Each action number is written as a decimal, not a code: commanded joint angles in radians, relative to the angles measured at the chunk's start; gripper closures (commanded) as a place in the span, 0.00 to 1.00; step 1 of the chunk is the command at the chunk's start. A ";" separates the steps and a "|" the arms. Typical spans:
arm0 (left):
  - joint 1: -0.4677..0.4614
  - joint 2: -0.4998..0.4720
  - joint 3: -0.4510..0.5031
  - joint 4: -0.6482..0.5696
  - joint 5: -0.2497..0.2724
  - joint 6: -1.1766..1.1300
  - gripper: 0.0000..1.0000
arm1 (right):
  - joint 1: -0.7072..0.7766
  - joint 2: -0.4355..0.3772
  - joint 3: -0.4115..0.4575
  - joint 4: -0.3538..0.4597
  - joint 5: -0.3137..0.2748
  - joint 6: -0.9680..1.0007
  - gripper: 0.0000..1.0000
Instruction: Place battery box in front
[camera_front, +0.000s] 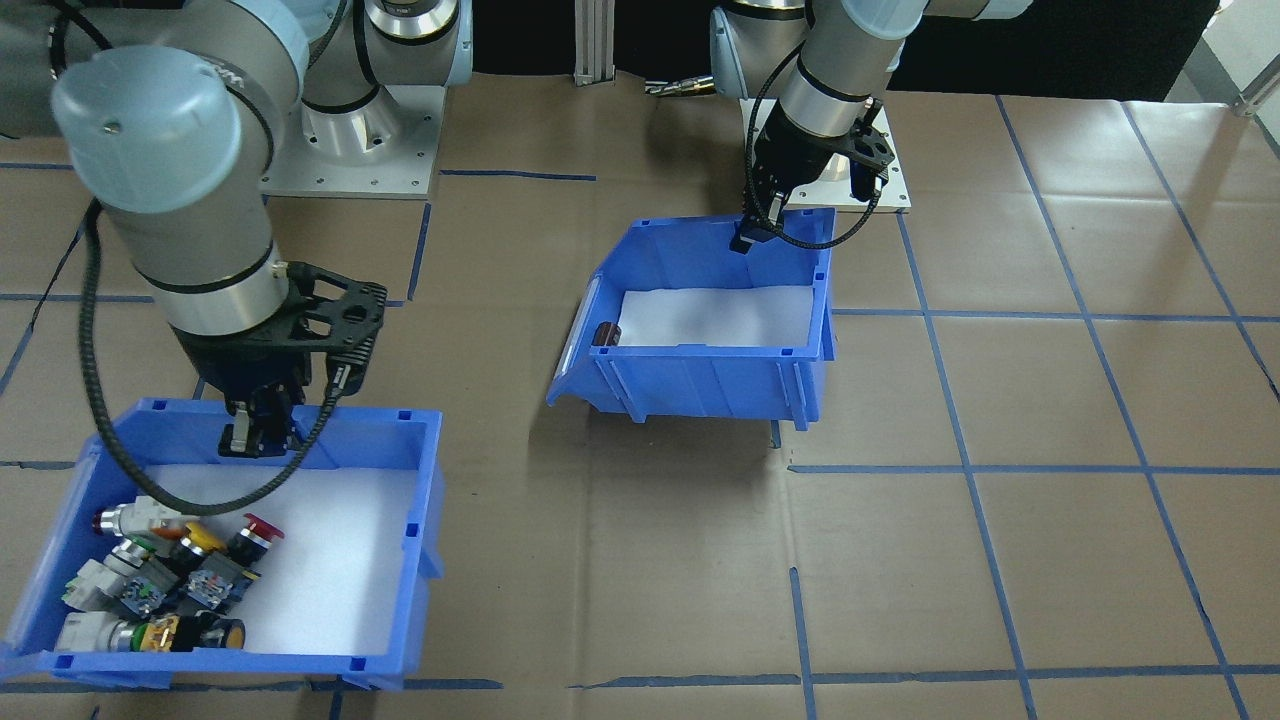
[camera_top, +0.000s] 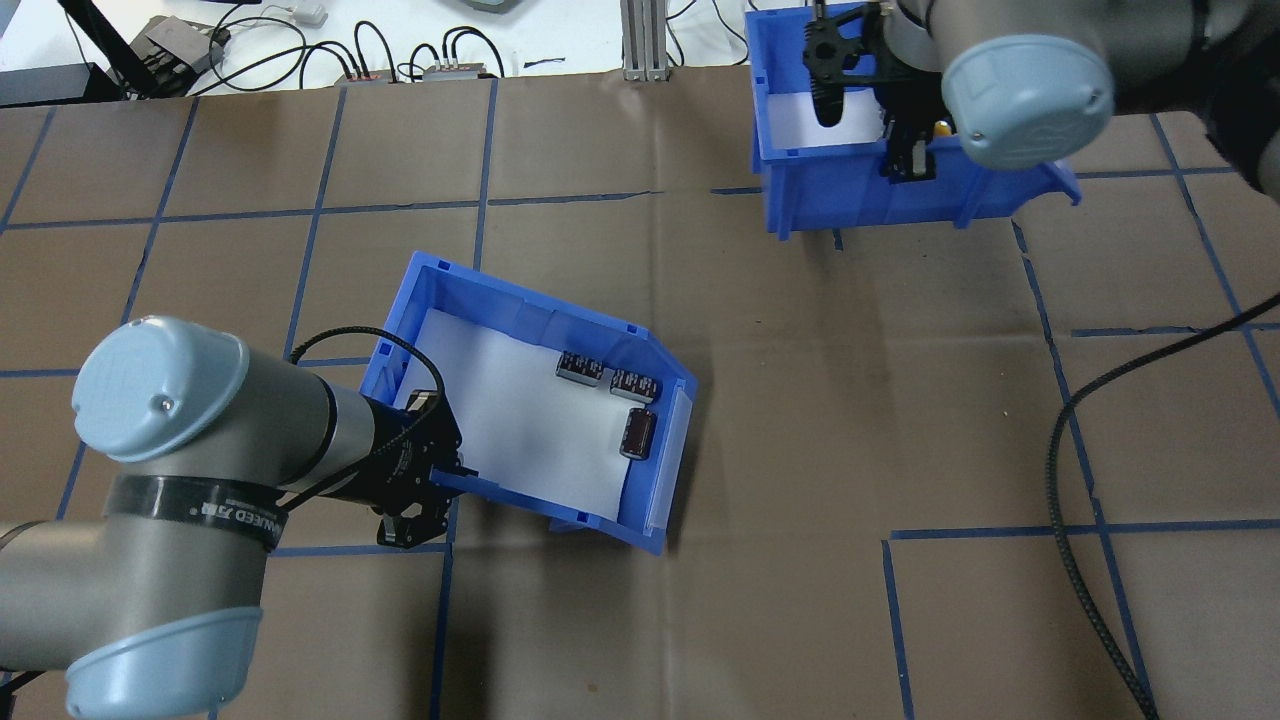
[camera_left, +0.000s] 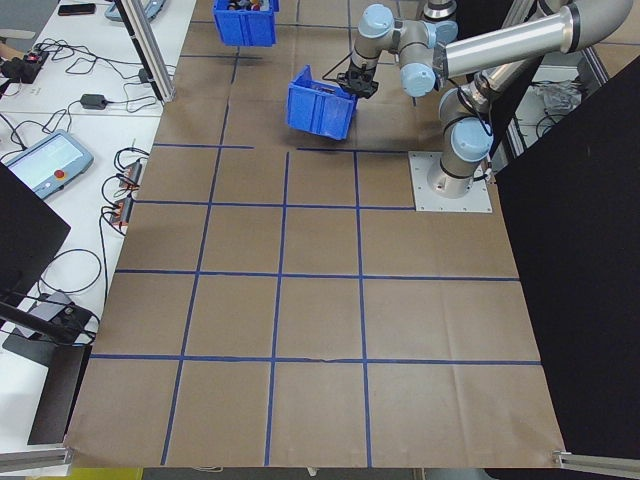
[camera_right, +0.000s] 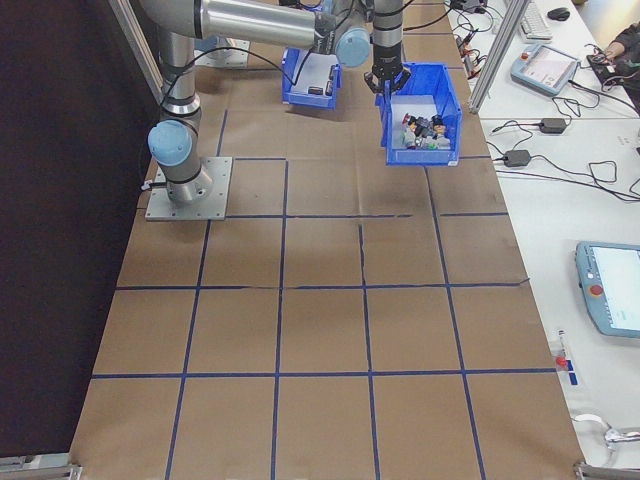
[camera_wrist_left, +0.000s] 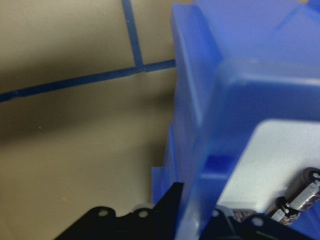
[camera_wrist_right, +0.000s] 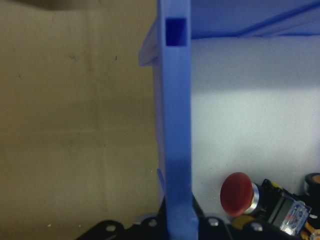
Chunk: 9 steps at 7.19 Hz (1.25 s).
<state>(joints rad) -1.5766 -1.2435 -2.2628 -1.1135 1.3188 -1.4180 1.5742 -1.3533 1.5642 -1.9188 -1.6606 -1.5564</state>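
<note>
The battery box (camera_front: 700, 385) is a blue slope-fronted bin with a white liner. It hangs tilted just above the table's middle, its shadow beneath it. Three dark cells (camera_top: 637, 383) lie near its sloped front (camera_top: 668, 455). My left gripper (camera_front: 757, 235) is shut on the box's rear wall, which fills the gap between the fingers in the left wrist view (camera_wrist_left: 200, 150). My right gripper (camera_front: 255, 435) is shut on the rear wall of the other blue bin (camera_front: 425, 500), which holds colourful push-button switches (camera_front: 165, 585). That wall (camera_wrist_right: 175, 125) runs between its fingers, with a red button (camera_wrist_right: 237, 192) beside it.
The table is brown cardboard marked with blue tape lines (camera_front: 960, 440). Both arm bases (camera_front: 350, 150) stand at the robot's edge. Cables and devices (camera_top: 400, 70) lie beyond the far edge. A black cable (camera_top: 1080, 480) hangs over the right side.
</note>
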 joint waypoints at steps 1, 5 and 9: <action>0.009 -0.126 0.110 0.007 -0.081 -0.013 1.00 | -0.118 -0.126 0.158 -0.003 0.007 -0.146 1.00; -0.016 -0.465 0.447 0.017 -0.188 -0.091 1.00 | -0.224 -0.311 0.426 -0.104 0.048 -0.256 1.00; -0.082 -0.616 0.601 0.067 -0.361 -0.267 1.00 | -0.289 -0.348 0.507 -0.124 0.096 -0.323 1.00</action>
<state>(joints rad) -1.6441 -1.8266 -1.6920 -1.0798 1.0290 -1.6250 1.2900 -1.6878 2.0524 -2.0394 -1.5659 -1.8595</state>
